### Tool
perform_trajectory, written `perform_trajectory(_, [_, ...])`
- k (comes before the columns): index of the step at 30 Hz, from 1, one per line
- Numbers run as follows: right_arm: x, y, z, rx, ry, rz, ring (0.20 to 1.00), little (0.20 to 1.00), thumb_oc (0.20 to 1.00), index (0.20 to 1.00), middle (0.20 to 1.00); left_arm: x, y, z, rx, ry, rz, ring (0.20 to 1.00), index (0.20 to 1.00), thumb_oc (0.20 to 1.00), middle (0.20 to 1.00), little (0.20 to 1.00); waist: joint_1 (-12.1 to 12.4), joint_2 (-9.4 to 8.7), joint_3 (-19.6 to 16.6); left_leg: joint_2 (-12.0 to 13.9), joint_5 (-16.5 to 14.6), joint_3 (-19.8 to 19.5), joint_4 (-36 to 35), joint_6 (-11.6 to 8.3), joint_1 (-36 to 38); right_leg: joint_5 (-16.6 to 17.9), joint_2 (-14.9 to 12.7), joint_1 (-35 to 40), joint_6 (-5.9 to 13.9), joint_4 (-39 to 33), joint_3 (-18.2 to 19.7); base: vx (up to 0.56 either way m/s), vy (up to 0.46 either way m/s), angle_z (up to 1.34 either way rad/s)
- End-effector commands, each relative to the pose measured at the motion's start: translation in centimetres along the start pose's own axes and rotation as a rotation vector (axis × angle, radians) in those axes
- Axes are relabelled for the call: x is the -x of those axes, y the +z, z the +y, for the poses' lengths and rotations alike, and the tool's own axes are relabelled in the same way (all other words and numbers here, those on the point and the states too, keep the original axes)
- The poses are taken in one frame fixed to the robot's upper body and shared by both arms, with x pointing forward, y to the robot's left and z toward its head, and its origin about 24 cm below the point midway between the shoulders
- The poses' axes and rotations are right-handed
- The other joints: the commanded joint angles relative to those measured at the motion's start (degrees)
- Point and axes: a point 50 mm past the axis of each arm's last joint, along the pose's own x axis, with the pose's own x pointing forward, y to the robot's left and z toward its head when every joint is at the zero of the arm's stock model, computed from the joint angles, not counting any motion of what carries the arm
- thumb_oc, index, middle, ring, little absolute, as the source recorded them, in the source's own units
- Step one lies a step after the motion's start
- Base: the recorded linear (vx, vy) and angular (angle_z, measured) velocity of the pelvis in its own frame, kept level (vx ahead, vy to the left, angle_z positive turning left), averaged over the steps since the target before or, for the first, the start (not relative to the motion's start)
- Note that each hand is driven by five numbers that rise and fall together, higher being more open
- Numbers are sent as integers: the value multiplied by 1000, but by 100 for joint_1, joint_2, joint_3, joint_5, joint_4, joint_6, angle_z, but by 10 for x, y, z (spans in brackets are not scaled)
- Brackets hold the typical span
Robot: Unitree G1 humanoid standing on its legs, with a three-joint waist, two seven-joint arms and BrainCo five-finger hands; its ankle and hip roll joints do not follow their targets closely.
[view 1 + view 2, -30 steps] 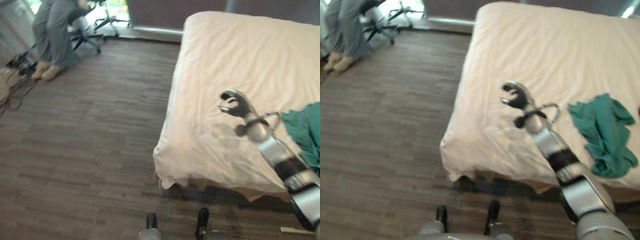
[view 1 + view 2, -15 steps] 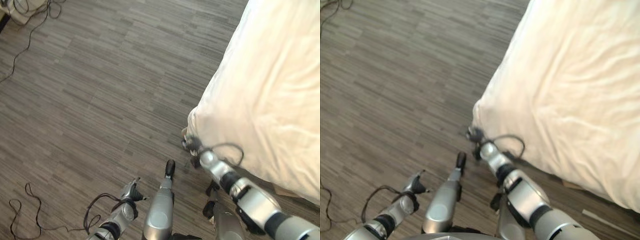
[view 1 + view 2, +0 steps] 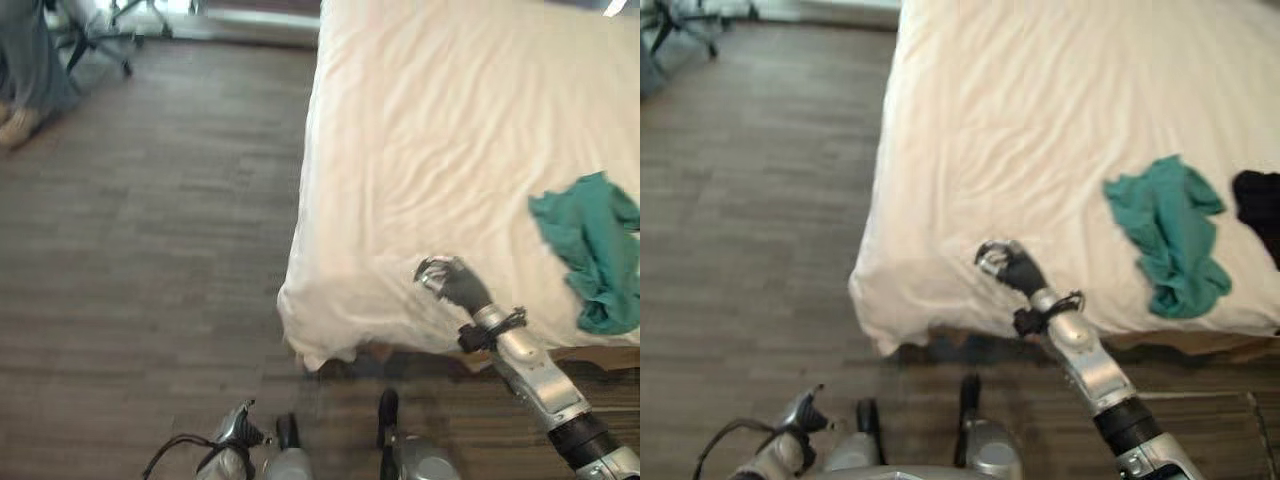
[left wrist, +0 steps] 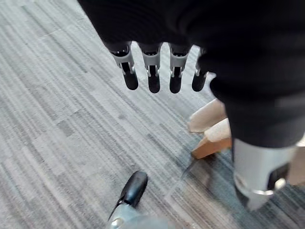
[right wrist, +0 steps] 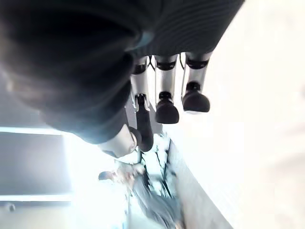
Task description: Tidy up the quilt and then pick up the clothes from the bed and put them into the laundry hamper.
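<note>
A cream quilt [image 3: 440, 130] covers the bed, with light wrinkles across it. A teal garment [image 3: 590, 250] lies bunched near the bed's right side, and a black garment [image 3: 1260, 205] lies just beyond it. My right hand [image 3: 455, 282] hovers over the quilt close to the bed's near edge, fingers [image 5: 167, 107] mostly closed and holding nothing. My left hand [image 3: 235, 430] hangs low over the floor beside my legs, its fingers [image 4: 152, 76] straight and empty.
Dark wood-plank floor [image 3: 150, 250] stretches left of the bed. A person [image 3: 30, 80] sits on a wheeled chair [image 3: 100, 30] at the far left. The quilt's near corner [image 3: 305, 330] hangs over the bed edge.
The camera swung down to the floor and back to the bed. My right hand dropped beside the bed's corner, then came back up over the quilt's near edge.
</note>
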Motion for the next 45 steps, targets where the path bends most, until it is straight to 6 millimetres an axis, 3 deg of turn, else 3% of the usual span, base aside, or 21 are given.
perform_trajectory(1, [-24,16,4,-169,-39,-115,200,200,200,200,200,-11,23,22,-53,31,-63,1000,1000,1000,1000,1000,32,6,321,9,-320,-90,637,-102,-39,-579,-686,-504,454,1123,228,-241,56,-38])
perform_trajectory(6, [-65,14,-21,-91,-225,-63,200,200,200,200,200,-19,75,46,-151,83,-226,1000,1000,1000,1000,1000,17,75,951,154,-733,-116,2215,-152,-1318,-710,-822,-1545,426,1964,589,-200,1,-21])
perform_trajectory(10, [-55,-7,-66,-21,-444,74,200,200,200,200,200,-22,94,68,-137,160,-264,1000,1000,1000,1000,1000,-119,165,1144,301,-977,-63,2878,-116,-1907,-854,-815,-2182,385,2501,769,-110,40,-16])
perform_trajectory(16, [46,-63,-122,-98,-825,274,200,200,200,200,200,-23,92,74,-85,191,-241,1000,1000,1000,1000,1000,-396,63,1193,274,-1130,139,2814,-32,-1727,-827,-844,-2175,439,2468,891,1,42,-21])
perform_trajectory(18, [118,-103,-120,-156,-972,462,200,200,200,200,200,-24,77,71,-24,183,-166,1000,1000,1000,1000,1000,-611,-27,1088,248,-1134,391,2480,-60,-1324,-693,-888,-1990,527,2237,807,72,65,-9])
perform_trajectory(19, [119,-104,-120,-156,-972,463,200,200,200,200,200,-24,77,71,-25,183,-166,1000,1000,1000,1000,1000,-610,-39,1078,232,-1086,398,2438,-56,-1321,-650,-895,-1989,522,2196,811,100,35,-26])
perform_trajectory(21, [181,-135,-105,-169,-1042,707,200,200,200,200,200,-23,69,58,25,141,-124,1000,1000,1000,1000,1000,-756,-43,907,198,-977,686,1946,-72,-813,-428,-1049,-1738,559,2113,232,116,-22,-48])
perform_trajectory(22, [181,-135,-105,-169,-1042,707,200,200,200,200,200,-23,68,59,25,141,-124,1000,1000,1000,1000,1000,-762,-53,902,180,-934,687,1907,-66,-809,-392,-1058,-1732,557,2077,230,118,-8,-66])
perform_trajectory(23, [210,-151,-91,-134,-1002,884,416,416,416,416,416,-22,63,46,44,98,-113,1000,1000,1000,1000,1000,-642,31,726,243,-809,1075,1556,-58,-462,-406,-1428,-1463,451,2207,-1042,43,9,-56])
perform_trajectory(24, [210,-151,-91,-134,-1002,886,630,630,630,630,630,-22,63,46,44,97,-112,1000,1000,1000,1000,1000,-656,35,735,242,-798,1058,1533,-61,-437,-413,-1429,-1428,451,2200,-1066,178,78,-111])
perform_trajectory(25, [226,-165,-76,-88,-919,1053,1000,1000,1000,1000,1000,-19,61,32,46,54,-115,1000,1000,1000,1000,1000,-447,82,473,348,-751,1621,1356,-82,-157,-609,-1670,-943,350,2370,-2295,138,63,-136])
perform_trajectory(27, [233,-175,-62,27,-807,1202,1000,1000,1000,1000,1000,-17,56,21,2,32,-114,1000,1000,1000,1000,1000,-312,6,237,486,-674,2016,1510,-109,26,-725,-1465,-594,198,2116,-2567,184,-139,-219])
perform_trajectory(29, [237,-180,-53,64,-754,1257,1000,1000,1000,1000,1000,-16,57,17,-18,30,-130,1000,1000,1000,1000,1000,-241,-32,151,689,-563,2192,1745,-198,98,-823,-1143,-482,148,1820,-2375,151,-264,-184])
perform_trajectory(31, [226,-189,-36,133,-594,1303,1000,1000,1000,1000,1000,-16,81,16,-3,50,-206,1000,1000,1000,1000,1000,-54,-40,57,1234,448,1747,2916,-585,98,-1114,-327,-80,-162,1133,-1782,266,-380,-136])
perform_trajectory(33, [213,-191,-31,170,-507,1293,1000,1000,1000,1000,1000,-16,89,14,-50,48,-238,1000,1000,1000,1000,1000,15,-99,111,1297,783,1329,3245,-515,1,-1038,-102,5,-364,969,-1560,163,-183,-229])
perform_trajectory(34, [202,-192,-24,232,-391,1279,1000,1000,1000,1000,1000,-15,105,14,-62,42,-298,1000,1000,1000,1000,1000,260,-315,137,466,235,0,3573,-164,-635,-1057,19,188,-425,855,-819,252,-80,-215])
perform_trajectory(35, [200,-194,-20,255,-350,1286,1000,1000,1000,1000,1000,-14,114,14,-49,42,-329,1000,1000,1000,1000,1000,369,-361,164,60,-59,-555,3484,-57,-846,-1077,79,266,-388,826,-460,234,-17,-171])
perform_trajectory(36, [199,-194,-20,254,-350,1286,1000,1000,1000,1000,1000,-14,114,14,-49,43,-330,1000,1000,1000,1000,1000,372,-376,163,43,-41,-545,3467,-46,-847,-1066,63,258,-383,822,-455,172,23,-201])
perform_trajectory(38, [188,-194,-19,300,-303,1274,1000,1000,1000,1000,1000,-12,127,11,9,28,-377,1000,1000,1000,1000,1000,581,-296,163,-399,-394,-1397,2366,11,-994,-1094,257,512,-240,527,335,261,101,-200])
perform_trajectory(41, [183,-193,-20,349,-256,1265,1000,1000,1000,1000,1000,-13,116,10,18,15,-347,1000,1000,1000,1000,1000,760,-172,46,-833,-70,-1859,1188,38,-979,-1117,510,749,-222,466,1014,328,99,-178])
perform_trajectory(45, [193,-195,-17,361,-224,1299,1000,1000,1000,1000,1000,-13,92,3,81,-8,-253,1000,1000,1000,1000,1000,801,-147,-124,-725,-137,-1530,854,189,-510,-1331,623,787,-188,921,1148,314,57,-157])
